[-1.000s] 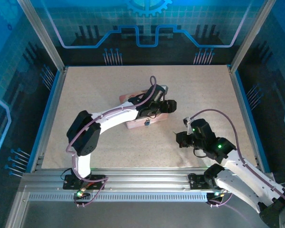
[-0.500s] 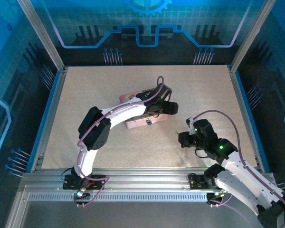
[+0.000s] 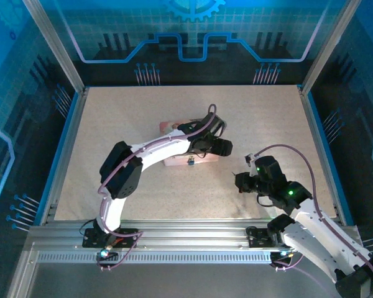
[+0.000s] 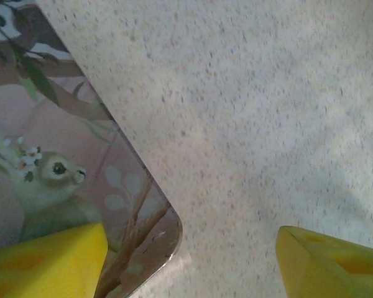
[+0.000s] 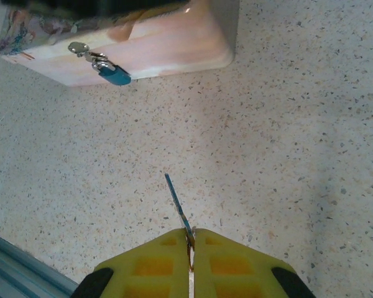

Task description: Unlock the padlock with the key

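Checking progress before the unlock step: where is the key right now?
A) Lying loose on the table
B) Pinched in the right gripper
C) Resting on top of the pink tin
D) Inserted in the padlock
B: in the right wrist view the key sticks out from the shut right gripper above bare table, well apart from the padlock hanging on the front of the pink tin.

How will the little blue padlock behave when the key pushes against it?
The padlock hangs by its shackle from the tin, so it will probably swing aside. It looks tiny, likely light. The thin key, pinched in the right gripper, might flex.
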Controlling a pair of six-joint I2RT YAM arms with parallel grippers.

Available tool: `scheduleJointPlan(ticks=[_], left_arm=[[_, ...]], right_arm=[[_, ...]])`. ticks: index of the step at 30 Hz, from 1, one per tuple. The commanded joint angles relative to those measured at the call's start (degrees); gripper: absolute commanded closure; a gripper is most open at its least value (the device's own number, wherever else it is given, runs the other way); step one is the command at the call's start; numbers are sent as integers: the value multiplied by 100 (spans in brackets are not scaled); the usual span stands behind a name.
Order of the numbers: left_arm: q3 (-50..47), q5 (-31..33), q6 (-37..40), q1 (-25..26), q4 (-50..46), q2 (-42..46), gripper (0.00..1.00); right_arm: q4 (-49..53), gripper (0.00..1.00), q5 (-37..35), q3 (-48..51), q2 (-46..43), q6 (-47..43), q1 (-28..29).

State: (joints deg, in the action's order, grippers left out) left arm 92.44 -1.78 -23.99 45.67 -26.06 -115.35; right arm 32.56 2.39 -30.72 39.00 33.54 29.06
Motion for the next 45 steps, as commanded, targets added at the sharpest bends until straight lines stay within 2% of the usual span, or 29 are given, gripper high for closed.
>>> scheduleJointPlan(ticks=[1, 10, 16, 25, 30, 36, 40, 45], left_arm=[[-539, -316, 51, 140, -474, 366, 26], [-1370, -492, -155, 144, -20, 1079, 26], [-1752, -542, -184, 128, 533, 1613, 20], [-2902, -336, -196, -230, 1108, 3087, 19], [-4076, -121, -115, -485, 1427, 4241, 20], [-5347, -235, -63, -800, 1928, 5300, 21], [-6005, -462, -115, -1044, 2391, 5611, 22], [-6527, -768, -123, -1336, 3013, 5562, 22]], right_arm=[[87, 92, 121, 75, -26, -55, -76], [-128, 92, 265, 110, 188, -14, -85], [-419, 92, 552, 197, 316, 21, -85], [-1220, 92, 1138, 284, 608, 80, -83], [-1955, 92, 1634, 252, 1116, 252, -81], [-2767, 92, 2125, -37, 2001, 448, -75], [-3090, 92, 2301, -354, 2614, 540, -70], [-3321, 92, 2455, -798, 3341, 492, -102]])
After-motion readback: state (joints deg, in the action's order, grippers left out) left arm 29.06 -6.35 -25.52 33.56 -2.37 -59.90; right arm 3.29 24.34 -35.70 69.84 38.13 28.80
